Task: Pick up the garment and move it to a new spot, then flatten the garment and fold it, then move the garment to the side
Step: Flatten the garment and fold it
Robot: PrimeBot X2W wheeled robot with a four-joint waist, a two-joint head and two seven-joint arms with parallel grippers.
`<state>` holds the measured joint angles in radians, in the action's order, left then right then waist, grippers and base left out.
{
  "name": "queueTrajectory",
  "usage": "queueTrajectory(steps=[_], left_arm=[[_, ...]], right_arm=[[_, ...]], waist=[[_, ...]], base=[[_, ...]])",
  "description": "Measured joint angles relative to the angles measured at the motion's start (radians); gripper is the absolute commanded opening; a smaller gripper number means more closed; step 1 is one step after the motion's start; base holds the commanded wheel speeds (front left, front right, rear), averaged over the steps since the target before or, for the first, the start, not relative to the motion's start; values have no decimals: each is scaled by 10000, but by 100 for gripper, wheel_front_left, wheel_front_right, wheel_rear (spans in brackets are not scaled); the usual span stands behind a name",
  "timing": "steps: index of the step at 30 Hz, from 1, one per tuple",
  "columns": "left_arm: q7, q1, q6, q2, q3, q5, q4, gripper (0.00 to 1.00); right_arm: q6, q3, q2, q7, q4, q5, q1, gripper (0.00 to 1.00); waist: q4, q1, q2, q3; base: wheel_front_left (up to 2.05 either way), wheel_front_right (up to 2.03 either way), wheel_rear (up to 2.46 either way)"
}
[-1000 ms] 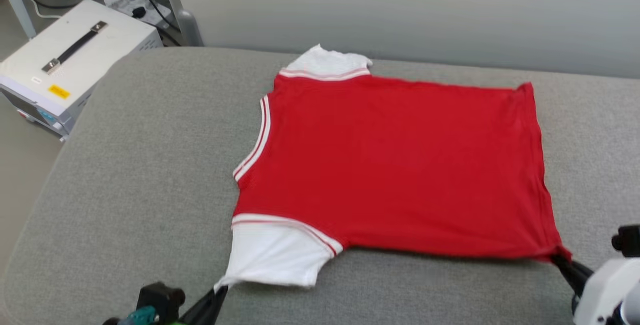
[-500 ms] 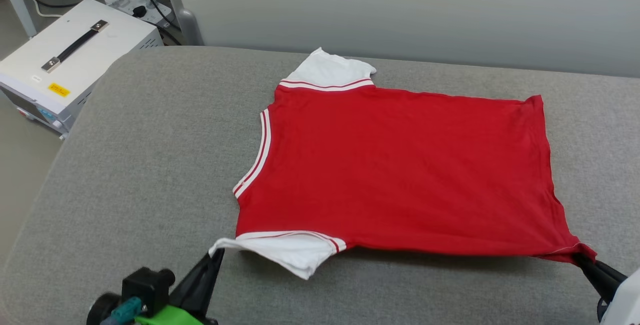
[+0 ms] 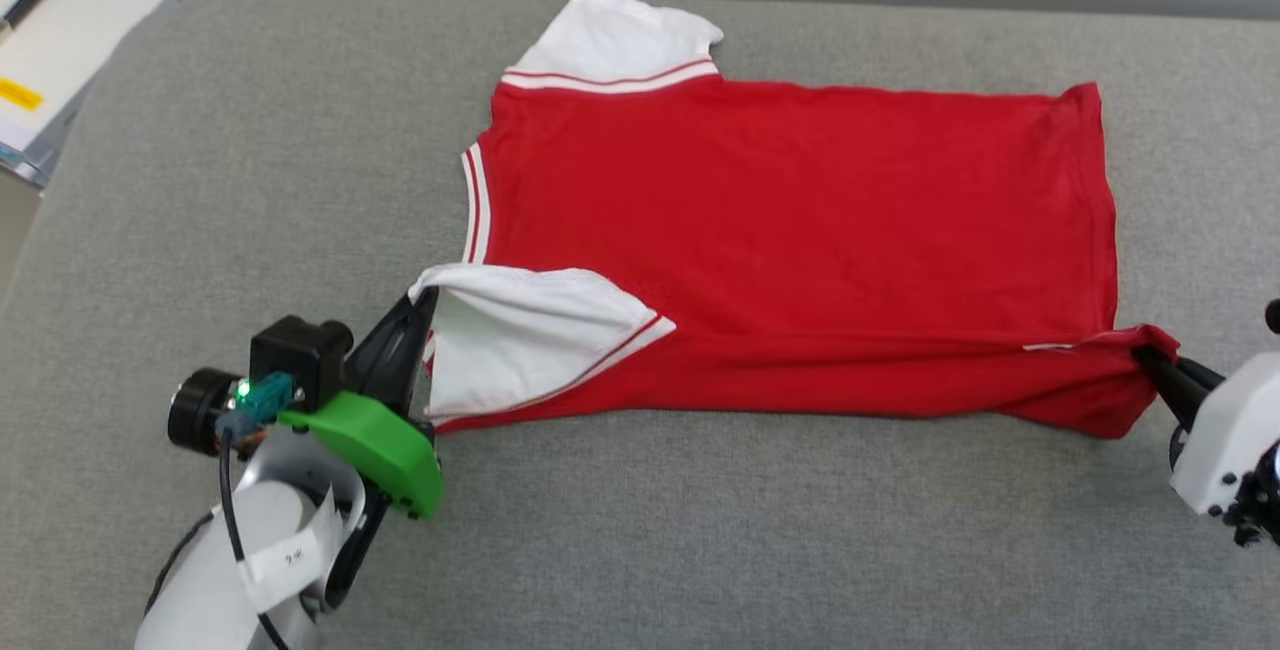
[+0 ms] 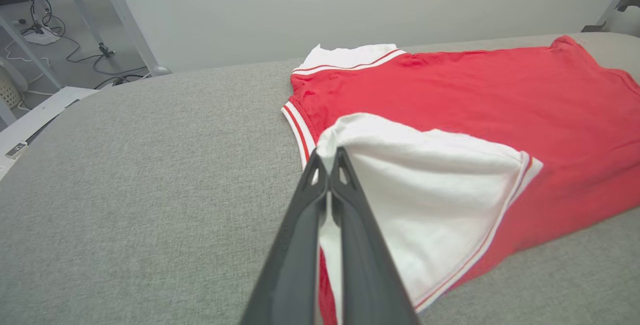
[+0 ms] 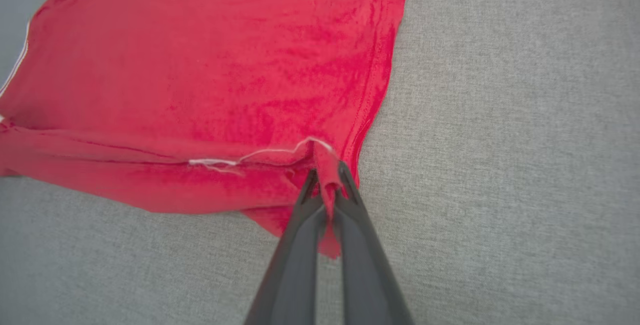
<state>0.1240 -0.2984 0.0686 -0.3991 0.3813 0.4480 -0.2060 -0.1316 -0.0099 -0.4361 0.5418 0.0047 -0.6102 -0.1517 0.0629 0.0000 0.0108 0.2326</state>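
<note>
Left tool (image 3: 425,296) and right tool (image 3: 1141,354) pinch garment (image 3: 800,230).

Robotics laboratory or test room: grey padded bench (image 3: 700,530); white equipment case (image 3: 110,10) at its 10 o'clock; floor cabling (image 4: 37,32) and metal frame legs (image 4: 127,25) at 11 o'clock.

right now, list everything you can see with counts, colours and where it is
garment: one, red with white sleeves, spread on the padded surface, near sleeve turned onto the body
padded surface: one, grey, under the garment
box: one, white with a yellow label, beyond the surface's far left corner
wall: one, pale grey, behind the surface
metal legs: several, grey, on the floor past the left end
left gripper: one, dark fingers, shut on the near sleeve
right gripper: one, dark fingers, shut on the near hem corner
</note>
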Motion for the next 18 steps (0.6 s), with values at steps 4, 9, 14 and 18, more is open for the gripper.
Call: queueTrajectory(steps=[4,9,14,18], left_arm=[[174,-716,146,86,142,-255,-792,0],[405,-1519,247,290,326,-305,-1908,0],[621,-2102,326,451,382,-307,-3035,0],[844,-2352,299,759,370,-303,-3975,100]], right_arm=[[0,226,58,40,587,221,-585,0],[0,579,69,65,1312,466,-1195,0],[0,892,109,-161,1885,522,-1636,0],[0,997,150,-587,2362,635,-1805,100]], waist=[[-88,0,0,385],[-218,1,0,747],[-336,1,0,903],[-345,1,0,881]], base=[[0,0,0],[0,0,0],[0,0,0],[0,0,0]])
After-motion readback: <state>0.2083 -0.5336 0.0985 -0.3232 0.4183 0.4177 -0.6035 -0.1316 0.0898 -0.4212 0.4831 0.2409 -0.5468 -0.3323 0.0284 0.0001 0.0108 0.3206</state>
